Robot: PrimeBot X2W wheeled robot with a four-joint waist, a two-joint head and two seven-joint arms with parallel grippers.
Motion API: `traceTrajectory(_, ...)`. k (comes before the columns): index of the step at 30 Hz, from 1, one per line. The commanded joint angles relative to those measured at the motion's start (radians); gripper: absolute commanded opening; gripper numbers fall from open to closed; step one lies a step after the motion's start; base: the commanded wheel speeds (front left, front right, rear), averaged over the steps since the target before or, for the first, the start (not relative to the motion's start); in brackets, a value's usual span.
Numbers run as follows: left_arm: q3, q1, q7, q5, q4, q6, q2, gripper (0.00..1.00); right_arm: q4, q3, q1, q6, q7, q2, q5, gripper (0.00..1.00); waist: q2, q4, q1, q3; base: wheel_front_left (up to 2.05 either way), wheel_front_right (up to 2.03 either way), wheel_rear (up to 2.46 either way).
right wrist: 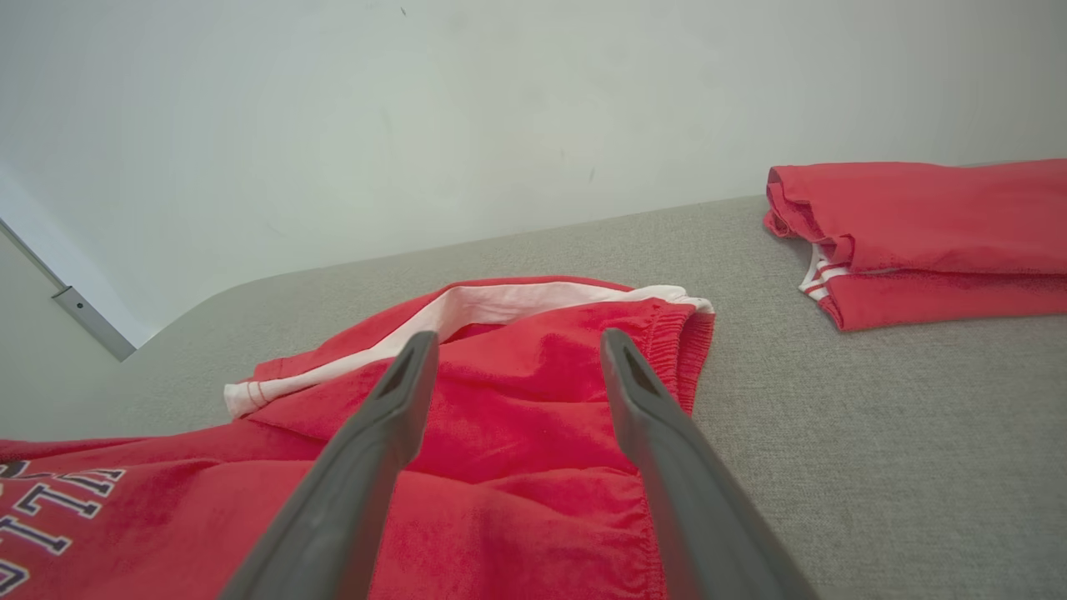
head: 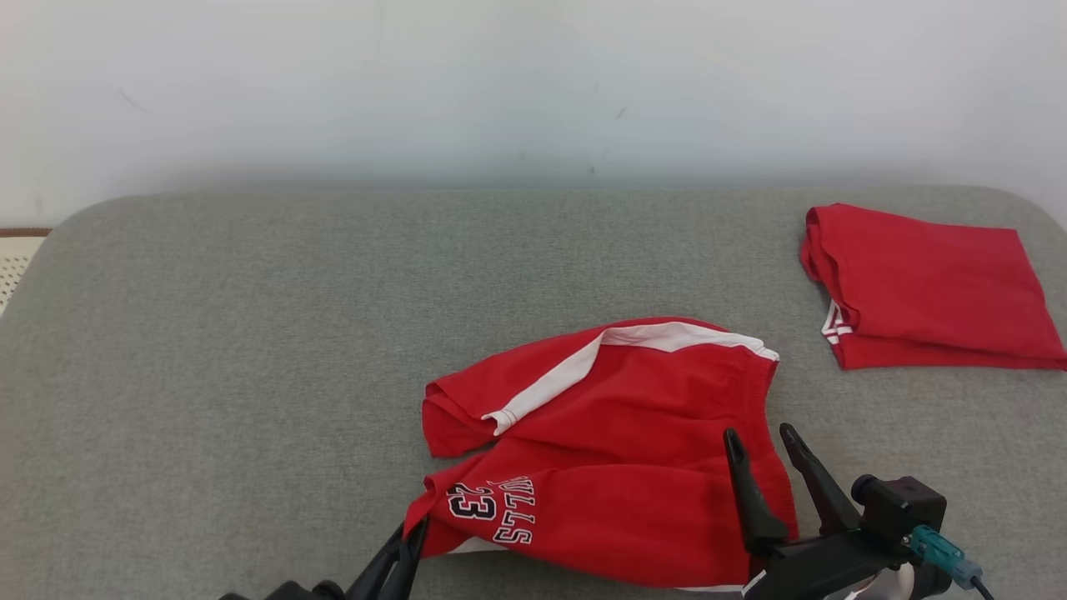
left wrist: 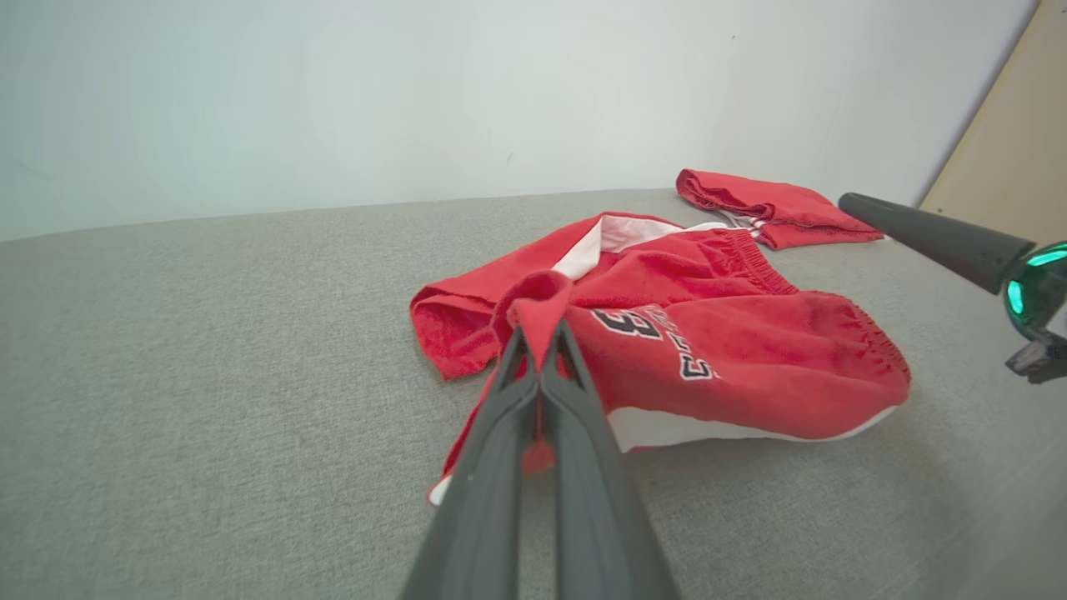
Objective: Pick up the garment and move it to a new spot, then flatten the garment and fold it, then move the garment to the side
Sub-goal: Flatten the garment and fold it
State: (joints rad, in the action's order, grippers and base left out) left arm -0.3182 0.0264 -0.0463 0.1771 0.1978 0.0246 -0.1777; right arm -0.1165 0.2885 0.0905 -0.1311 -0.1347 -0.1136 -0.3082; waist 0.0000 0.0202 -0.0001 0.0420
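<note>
Shorts — soft, light, limp. Left gripper clenched on leg hem; right gripper spread, waistband just beneath — likely second hold.

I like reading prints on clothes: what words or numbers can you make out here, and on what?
"23": on the red shorts, sideways in the head view.
"ULLS": beside it on the same shorts; any earlier letter cannot be seen.
Folded red garment: no text to read, only white stripes.
</note>
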Motion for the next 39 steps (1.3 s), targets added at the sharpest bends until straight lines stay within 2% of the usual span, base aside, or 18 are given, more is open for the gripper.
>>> traceTrajectory(1, 0.004, -0.003, 0.012, -0.004, 0.016, 0.004, -0.012, 0.00, -0.005, 0.001, 0.005, 0.001, -0.007, 0.001, -0.007, 1.00, 0.0000, -0.012, 0.0001, 0.002, 0.00, 0.00, 0.00)
traceTrajectory(9, 0.028, -0.082, 0.033, 0.028, -0.025, 0.035, -0.046, 0.00, -0.026, 0.001, 0.026, 0.001, -0.013, 0.002, -0.010, 1.00, 0.0000, -0.065, 0.0001, 0.014, 0.00, 0.00, 0.00)
traceTrajectory(18, 0.049, -0.235, -0.011, 0.046, -0.251, 0.071, -0.102, 0.00, -0.047, 0.008, 0.063, 0.001, -0.017, 0.007, -0.002, 1.00, 0.0000, -0.157, 0.0001, 0.053, 0.00, 0.00, 0.00)
traceTrajectory(24, 0.073, -0.305, -0.064, 0.074, -0.399, 0.078, -0.109, 0.00, -0.055, 0.008, 0.078, 0.001, -0.025, 0.008, 0.002, 1.00, 0.0000, -0.213, 0.0001, 0.084, 0.00, 0.00, 0.00)
traceTrajectory(30, 0.085, -0.361, -0.127, 0.085, -0.555, 0.083, -0.114, 0.00, -0.062, 0.005, 0.086, 0.001, -0.030, 0.011, 0.005, 1.00, 0.0000, -0.237, 0.0001, 0.104, 0.00, 0.00, 0.00)
traceTrajectory(31, 0.084, -0.367, -0.138, 0.081, -0.574, 0.081, -0.114, 0.09, -0.063, 0.003, 0.086, 0.001, -0.031, 0.010, 0.005, 1.00, 0.0000, -0.237, 0.0001, 0.105, 0.00, 0.00, 0.00)
traceTrajectory(33, 0.083, -0.379, -0.160, 0.074, -0.608, 0.075, -0.112, 0.84, -0.064, 0.000, 0.084, 0.001, -0.031, 0.010, 0.007, 1.00, 0.0000, -0.232, 0.0001, 0.104, 0.00, 0.00, 0.00)
traceTrajectory(34, 0.084, -0.383, -0.170, 0.075, -0.622, 0.071, -0.107, 1.00, -0.065, -0.001, 0.082, 0.001, -0.030, 0.010, 0.009, 1.00, 0.0000, -0.228, 0.0001, 0.102, 0.00, 0.00, 0.00)
traceTrajectory(39, 0.104, -0.351, -0.206, 0.090, -0.626, 0.048, -0.086, 1.00, -0.066, -0.001, 0.076, 0.001, -0.029, 0.005, 0.010, 1.00, 0.0000, -0.200, 0.0001, 0.079, 0.00, 0.00, 0.00)
